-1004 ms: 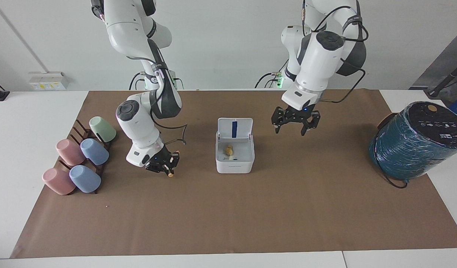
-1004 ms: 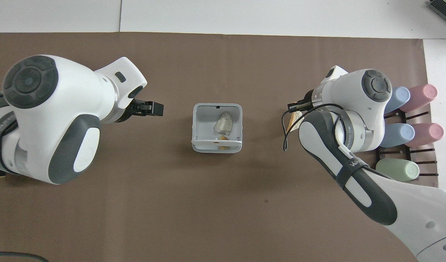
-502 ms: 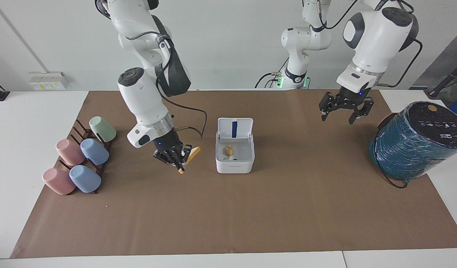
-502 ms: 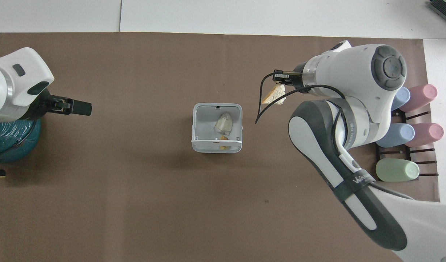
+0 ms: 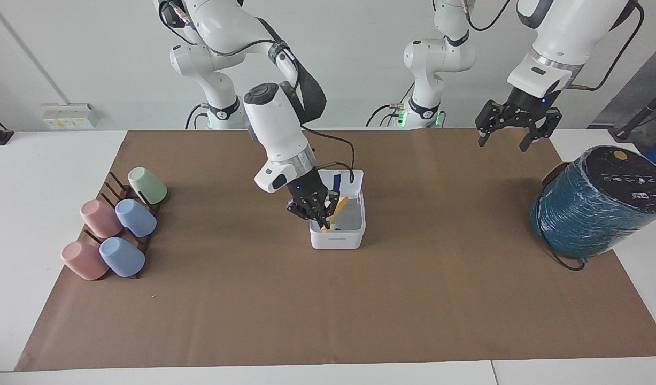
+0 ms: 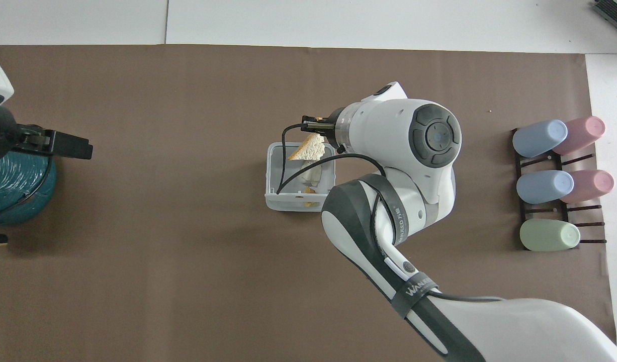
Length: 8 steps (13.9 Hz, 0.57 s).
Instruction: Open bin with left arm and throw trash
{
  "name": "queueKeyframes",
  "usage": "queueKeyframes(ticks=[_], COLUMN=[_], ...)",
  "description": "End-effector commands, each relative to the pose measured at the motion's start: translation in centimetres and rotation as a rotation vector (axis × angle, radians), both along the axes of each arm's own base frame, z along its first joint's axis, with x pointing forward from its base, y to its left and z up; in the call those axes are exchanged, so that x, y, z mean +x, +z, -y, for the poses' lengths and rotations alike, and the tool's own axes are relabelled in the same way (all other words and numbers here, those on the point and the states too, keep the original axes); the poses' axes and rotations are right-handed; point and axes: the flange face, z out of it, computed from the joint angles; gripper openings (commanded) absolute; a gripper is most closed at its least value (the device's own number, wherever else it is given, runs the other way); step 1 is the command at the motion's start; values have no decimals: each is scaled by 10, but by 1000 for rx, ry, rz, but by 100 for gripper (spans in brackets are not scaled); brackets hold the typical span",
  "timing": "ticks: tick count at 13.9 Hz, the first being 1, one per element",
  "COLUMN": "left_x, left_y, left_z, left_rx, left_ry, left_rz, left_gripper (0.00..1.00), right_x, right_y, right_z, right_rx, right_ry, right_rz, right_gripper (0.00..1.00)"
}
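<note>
Fingers of the right gripper (image 5: 324, 218) are clamped on the pale bread-like wedge (image 6: 307, 149), and in the last second that arm has lifted the scrap from the surface near the cup rack's end and swung it across until it hangs over the open bin (image 5: 337, 239), which stands about midway between the surface's two ends. The lid (image 5: 349, 175) stands upright at the edge of the bin nearer the robots, so the opening step looks done. Inside lie the white wad (image 6: 313, 173) and the yellow lump (image 6: 310, 190). Meanwhile the left gripper (image 5: 511, 137) has pulled up and away toward its own end, beside the teal cylinder (image 5: 595, 203), its fingers spread and empty; it waits. With the wedge over the mouth, releasing it seems to be all that remains for this last scrap.
</note>
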Motion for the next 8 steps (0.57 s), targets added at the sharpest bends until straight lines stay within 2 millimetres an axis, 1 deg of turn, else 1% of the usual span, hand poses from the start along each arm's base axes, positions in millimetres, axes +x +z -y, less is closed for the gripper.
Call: queueKeyframes(ticks=[1, 3, 4, 6, 7, 8], left_x=[0, -13, -13, -13, -13, -13], left_y=[6, -5, -9, -9, -9, -9], left_z=[-14, -14, -15, -19, -19, -19], left_rx=[18, 23, 23, 23, 23, 22], left_ry=[3, -2, 0, 6, 9, 14], left_rz=[-47, -79, -82, -81, -81, -81], left_gripper=[100, 100, 100, 100, 100, 100], right_x=[-8, -12, -14, -20, -22, -22], right_y=[-13, -22, -24, -31, -32, -33], right_z=[-22, -24, -23, -23, -22, -22], right_rx=[9, 6, 2, -9, -10, -11], right_ry=[5, -15, -16, -12, -21, -33], right_rz=[-17, -43, -51, -71, -83, -99], right_gripper=[0, 0, 0, 0, 3, 32])
